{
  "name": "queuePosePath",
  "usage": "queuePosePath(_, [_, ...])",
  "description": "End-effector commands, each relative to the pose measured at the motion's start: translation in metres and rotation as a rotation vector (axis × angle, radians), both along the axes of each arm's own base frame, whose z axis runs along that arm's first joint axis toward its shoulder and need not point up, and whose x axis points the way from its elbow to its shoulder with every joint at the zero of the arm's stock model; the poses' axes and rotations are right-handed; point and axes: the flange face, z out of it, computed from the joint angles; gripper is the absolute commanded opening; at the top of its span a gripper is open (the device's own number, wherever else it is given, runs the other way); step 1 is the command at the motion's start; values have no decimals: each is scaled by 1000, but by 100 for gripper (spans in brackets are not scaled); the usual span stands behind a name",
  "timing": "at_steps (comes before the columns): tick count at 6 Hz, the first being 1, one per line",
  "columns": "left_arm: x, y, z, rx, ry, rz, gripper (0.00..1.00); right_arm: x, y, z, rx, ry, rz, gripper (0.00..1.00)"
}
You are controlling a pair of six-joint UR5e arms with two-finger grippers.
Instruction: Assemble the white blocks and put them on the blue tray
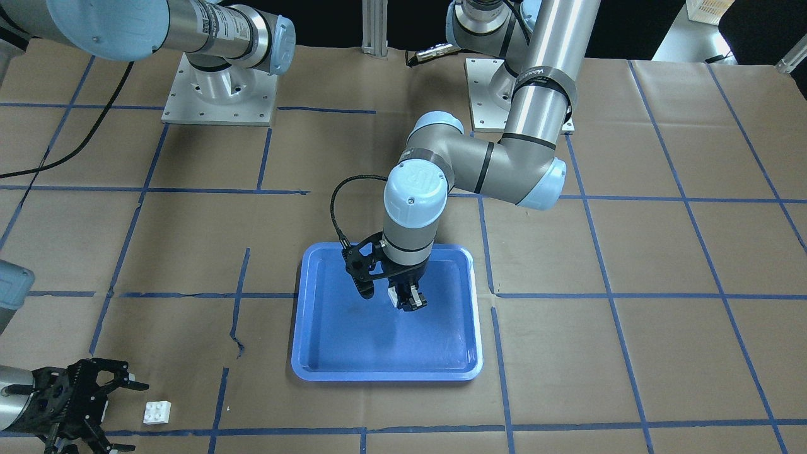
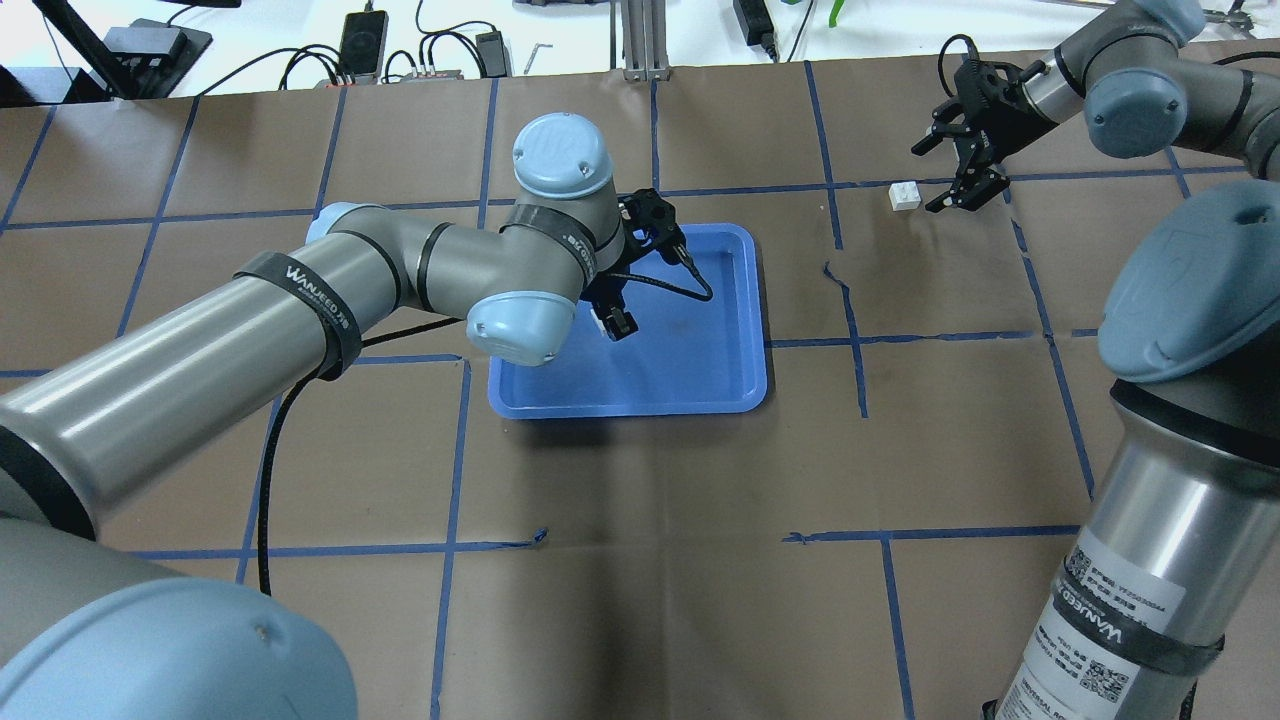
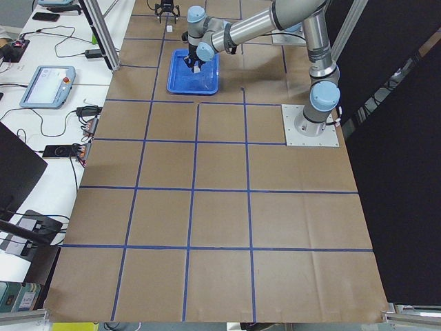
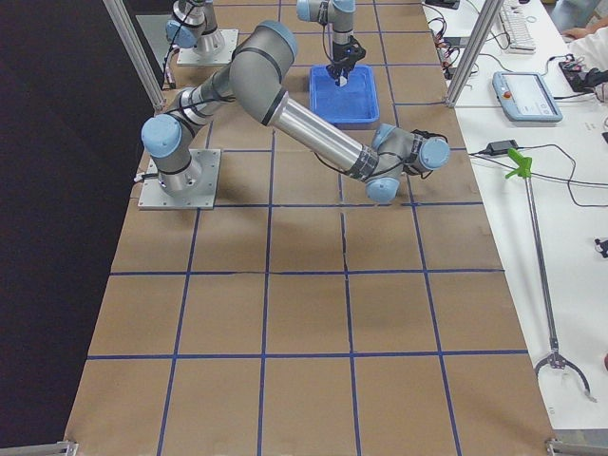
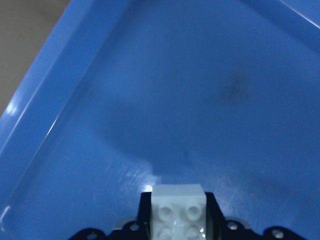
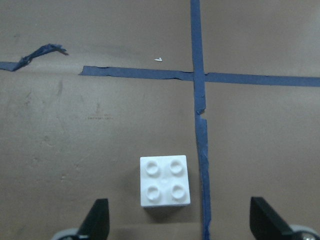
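My left gripper (image 1: 406, 302) is shut on one white block (image 5: 178, 210) and holds it over the blue tray (image 1: 328, 353), near its middle; the gripper also shows in the overhead view (image 2: 612, 325). The tray lies mid-table (image 2: 720, 385). The second white block (image 1: 157, 412) lies studs up on the brown paper, away from the tray, also in the overhead view (image 2: 904, 195) and the right wrist view (image 6: 164, 181). My right gripper (image 1: 110, 410) is open and empty beside this block, fingers (image 6: 97, 220) wide apart, not touching it.
Brown paper with a blue tape grid covers the table. The two arm base plates (image 1: 217, 94) stand at the robot's side. Cables and devices (image 2: 360, 40) lie beyond the far table edge. A tear in the tape (image 1: 238, 343) is left of the tray.
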Motion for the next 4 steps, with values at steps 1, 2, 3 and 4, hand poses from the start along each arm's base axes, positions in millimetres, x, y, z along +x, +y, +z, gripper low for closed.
queuePosePath(1, [-8, 6, -6, 3, -19, -166, 14, 0, 3, -4, 23, 2, 0, 100])
queuePosePath(2, [-8, 6, -11, 7, -24, -229, 14, 1, 5, -5, 27, 2, 1, 100])
queuePosePath(3, [-8, 7, -14, 6, -22, -254, 16, 5, 10, -14, 44, -7, 4, 99])
queuePosePath(4, [-5, 15, -28, -17, -16, -252, 17, 7, 15, -21, 51, -8, 5, 94])
